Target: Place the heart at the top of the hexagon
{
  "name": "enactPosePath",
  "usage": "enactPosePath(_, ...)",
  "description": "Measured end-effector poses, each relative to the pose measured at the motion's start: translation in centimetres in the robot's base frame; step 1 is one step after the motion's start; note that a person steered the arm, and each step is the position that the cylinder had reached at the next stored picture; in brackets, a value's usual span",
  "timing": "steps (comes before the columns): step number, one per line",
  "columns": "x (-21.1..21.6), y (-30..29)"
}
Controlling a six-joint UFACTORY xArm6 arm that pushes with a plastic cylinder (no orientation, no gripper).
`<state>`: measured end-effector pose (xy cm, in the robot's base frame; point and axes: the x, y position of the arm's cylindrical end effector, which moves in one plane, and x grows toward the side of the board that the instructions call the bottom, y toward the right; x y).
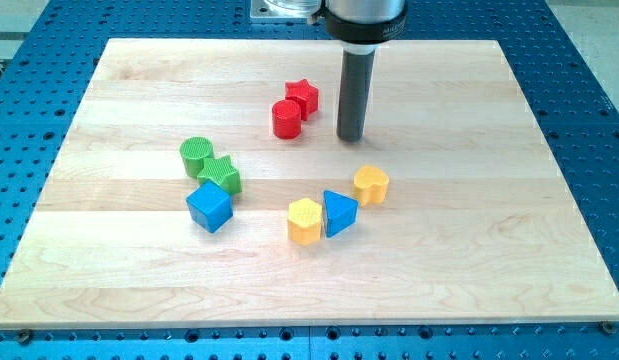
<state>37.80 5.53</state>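
My tip (351, 137), the only tool here, is a bare rod end with nothing to open or clench; it grasps nothing and touches no block. It stands on the counter (469, 250) toward the view's top, a little right of centre.

At about nine o'clock from my tip, near it, sits the red cylinder (287, 119), and touching that at its one o'clock side is the red star (303, 97).

At roughly six o'clock from my tip, apart from it, lies the yellow heart (371, 184). Just beside the heart at its eight o'clock is the blue triangle (338, 212), and the yellow hexagon (305, 221) touches the triangle at its nine o'clock side. The heart thus lies at about two o'clock from the hexagon.

Farther out, at eight o'clock from my tip, the green cylinder (196, 156), green star (221, 176) and blue cube (209, 206) cluster together.
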Motion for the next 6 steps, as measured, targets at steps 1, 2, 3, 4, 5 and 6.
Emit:
enactPosePath(1,4.4,-7.6)
enactPosePath(2,3.9,-12.7)
enactPosePath(3,-0.7,-8.3)
enactPosePath(4,0.3,-6.8)
enactPosePath(5,3.4,-2.3)
enactPosePath(6,3.8,6.7)
